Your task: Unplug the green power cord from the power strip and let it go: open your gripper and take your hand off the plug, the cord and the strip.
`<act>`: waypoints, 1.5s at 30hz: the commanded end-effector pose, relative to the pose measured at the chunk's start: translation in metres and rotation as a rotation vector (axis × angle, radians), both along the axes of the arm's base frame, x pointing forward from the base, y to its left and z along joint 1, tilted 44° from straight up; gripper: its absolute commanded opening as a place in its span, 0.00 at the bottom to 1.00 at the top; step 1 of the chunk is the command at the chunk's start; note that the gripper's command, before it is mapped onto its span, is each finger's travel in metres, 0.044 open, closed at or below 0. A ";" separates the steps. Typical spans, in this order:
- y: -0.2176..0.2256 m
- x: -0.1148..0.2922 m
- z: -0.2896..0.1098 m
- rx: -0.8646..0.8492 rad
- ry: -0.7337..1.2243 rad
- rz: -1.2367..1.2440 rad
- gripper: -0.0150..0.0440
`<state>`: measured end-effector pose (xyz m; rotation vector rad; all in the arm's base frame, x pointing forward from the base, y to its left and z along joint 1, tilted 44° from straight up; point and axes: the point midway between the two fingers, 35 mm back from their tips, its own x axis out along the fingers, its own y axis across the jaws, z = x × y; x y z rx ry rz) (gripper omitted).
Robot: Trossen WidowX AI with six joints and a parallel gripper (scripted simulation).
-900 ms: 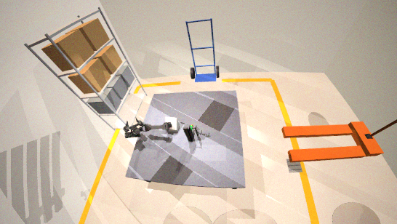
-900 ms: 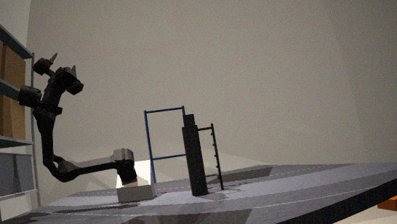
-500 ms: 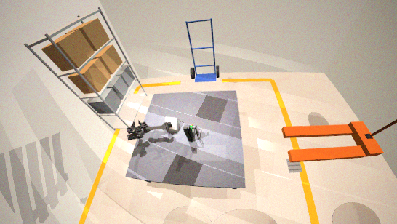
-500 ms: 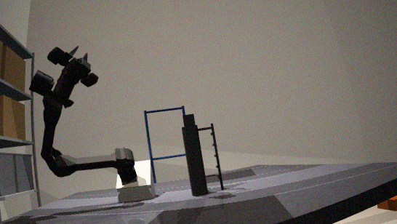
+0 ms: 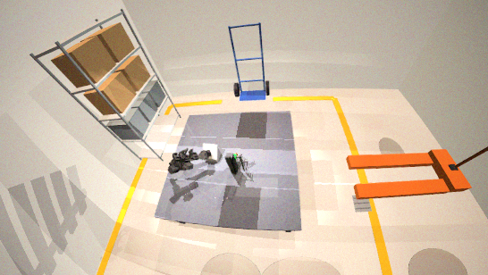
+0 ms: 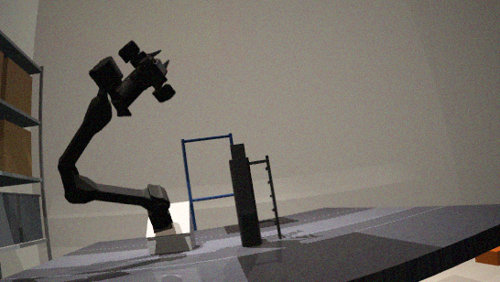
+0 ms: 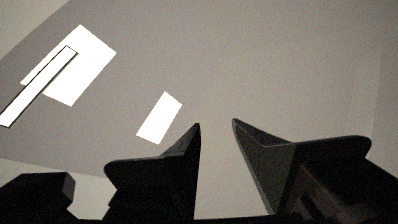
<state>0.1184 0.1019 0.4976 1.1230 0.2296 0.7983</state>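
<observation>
The power strip (image 5: 231,165) (image 6: 244,197) stands upright as a dark block near the middle of the grey table (image 5: 268,201) (image 6: 366,238). A small green plug (image 5: 234,156) shows at its top in the top view; in the exterior view it looks dark and I cannot make out the green. My gripper (image 6: 157,54) (image 7: 215,124) is raised high above the table's left part, far from the strip, and points up at the ceiling. Its fingers stand partly apart with nothing between them. The arm's base (image 6: 167,240) sits left of the strip.
A thin dark ladder-like piece (image 6: 273,197) stands just right of the strip. A metal shelf with cardboard boxes (image 5: 103,67) stands at the left, a blue hand truck (image 5: 248,62) (image 6: 206,169) behind the table, and an orange pallet jack (image 5: 402,174) at the right.
</observation>
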 end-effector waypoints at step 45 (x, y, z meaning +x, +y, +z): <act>-0.097 0.170 -0.478 -2.483 0.495 1.494 0.53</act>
